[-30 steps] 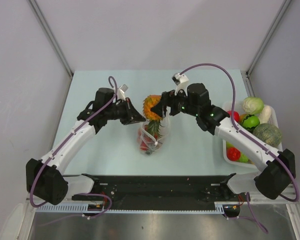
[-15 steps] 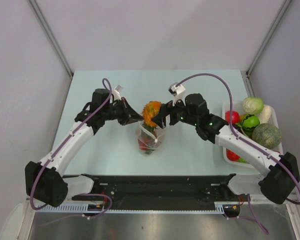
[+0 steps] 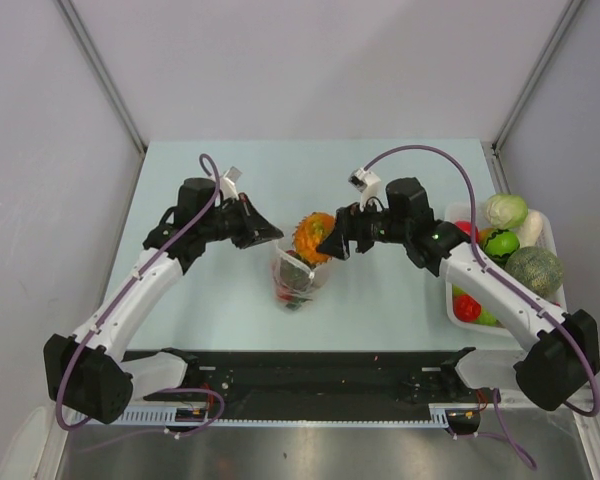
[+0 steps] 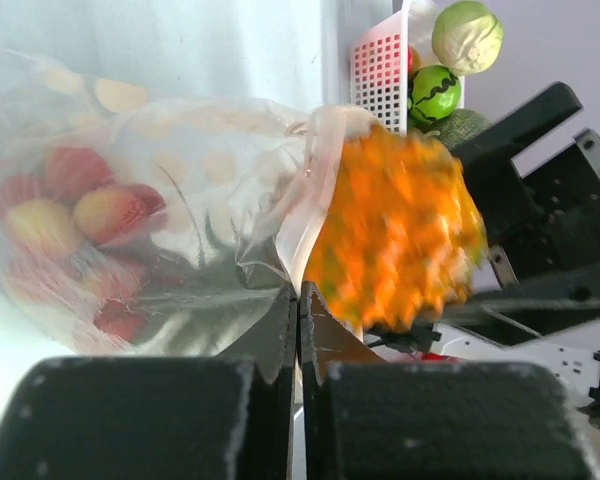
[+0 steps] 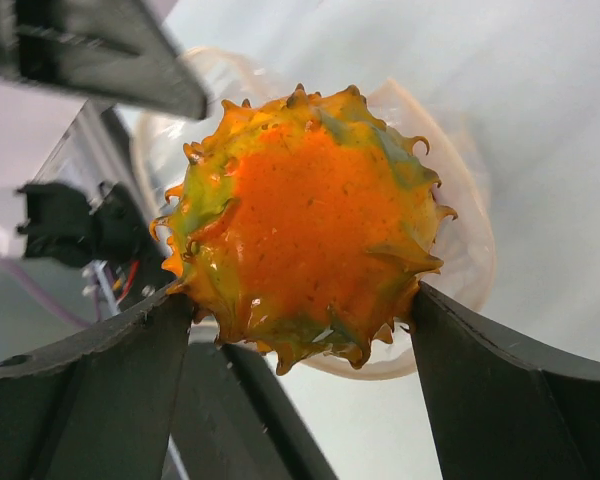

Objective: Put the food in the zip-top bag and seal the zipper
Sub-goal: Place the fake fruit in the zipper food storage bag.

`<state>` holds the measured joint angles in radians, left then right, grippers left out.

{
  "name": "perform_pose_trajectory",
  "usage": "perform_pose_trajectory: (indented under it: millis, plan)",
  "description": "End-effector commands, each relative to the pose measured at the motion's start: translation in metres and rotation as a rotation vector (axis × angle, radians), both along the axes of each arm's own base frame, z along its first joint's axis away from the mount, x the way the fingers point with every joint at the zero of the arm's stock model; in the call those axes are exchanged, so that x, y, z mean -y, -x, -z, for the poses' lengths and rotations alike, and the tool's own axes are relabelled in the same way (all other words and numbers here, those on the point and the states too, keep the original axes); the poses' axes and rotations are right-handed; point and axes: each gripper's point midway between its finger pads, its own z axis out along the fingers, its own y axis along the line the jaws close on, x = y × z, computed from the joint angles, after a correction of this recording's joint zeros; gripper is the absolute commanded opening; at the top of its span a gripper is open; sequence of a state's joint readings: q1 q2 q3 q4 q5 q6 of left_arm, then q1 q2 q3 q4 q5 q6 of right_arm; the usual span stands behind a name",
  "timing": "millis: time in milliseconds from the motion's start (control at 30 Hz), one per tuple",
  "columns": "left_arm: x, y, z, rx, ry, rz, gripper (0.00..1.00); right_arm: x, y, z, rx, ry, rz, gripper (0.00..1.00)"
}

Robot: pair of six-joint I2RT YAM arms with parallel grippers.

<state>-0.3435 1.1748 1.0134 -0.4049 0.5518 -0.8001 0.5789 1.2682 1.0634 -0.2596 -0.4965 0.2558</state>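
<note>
The zip-top bag (image 3: 298, 280) stands on the table with its mouth up, red and yellow food (image 4: 75, 205) inside it. My left gripper (image 3: 273, 236) is shut on the bag's mouth edge (image 4: 298, 235), holding it up. My right gripper (image 3: 325, 243) is shut on the orange ruffled piece (image 3: 310, 235), with its fingers (image 5: 100, 385) on both sides of the piece (image 5: 305, 220). The piece hangs just above the open bag mouth (image 5: 460, 235). The left wrist view shows it (image 4: 395, 235) against the bag's rim. The zipper strip is not distinguishable.
A white tray (image 3: 553, 232) at the table's right edge holds a pale cabbage (image 3: 505, 210), a green ball (image 3: 500, 243), a rough green piece (image 3: 535, 268) and red pieces (image 3: 467, 307). The tray (image 4: 378, 70) also shows in the left wrist view.
My right gripper has carried the orange piece down and a little right, to the bag's mouth. My left gripper has kept hold of the bag edge and shifted slightly.
</note>
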Motion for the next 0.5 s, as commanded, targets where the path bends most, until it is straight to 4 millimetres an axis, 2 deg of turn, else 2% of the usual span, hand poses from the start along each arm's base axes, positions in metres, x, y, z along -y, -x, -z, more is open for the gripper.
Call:
perform_pose_trajectory:
  millis: [0,33,67,133,233,367,400,467]
  plan:
    - [0.003,-0.002,-0.02,0.138,-0.018,0.039,0.0,-0.018,0.04,-0.037,0.036,-0.074,-0.229,0.0]
    - [0.005,-0.001,-0.022,0.144,-0.027,0.051,0.0,-0.023,0.048,-0.035,0.031,-0.067,-0.272,0.0]
    - [0.007,0.0,-0.022,0.159,-0.04,0.065,0.0,-0.028,0.048,-0.031,0.03,-0.046,-0.301,0.0]
    - [0.007,0.0,-0.025,0.174,-0.047,0.066,0.0,-0.032,0.06,-0.017,-0.023,-0.007,-0.362,0.0]
    - [0.008,0.0,-0.029,0.197,-0.046,0.074,0.0,-0.031,0.062,0.009,-0.089,0.079,-0.406,0.0]
    - [0.01,0.004,-0.035,0.249,-0.061,0.097,0.0,-0.028,0.051,0.038,-0.18,0.167,-0.379,0.0]
    - [0.01,0.005,-0.036,0.256,-0.063,0.099,0.0,-0.027,0.049,0.052,-0.239,0.196,-0.37,0.0]
    - [0.01,0.006,-0.036,0.267,-0.069,0.102,0.0,-0.026,0.042,0.055,-0.297,0.212,-0.352,0.0]
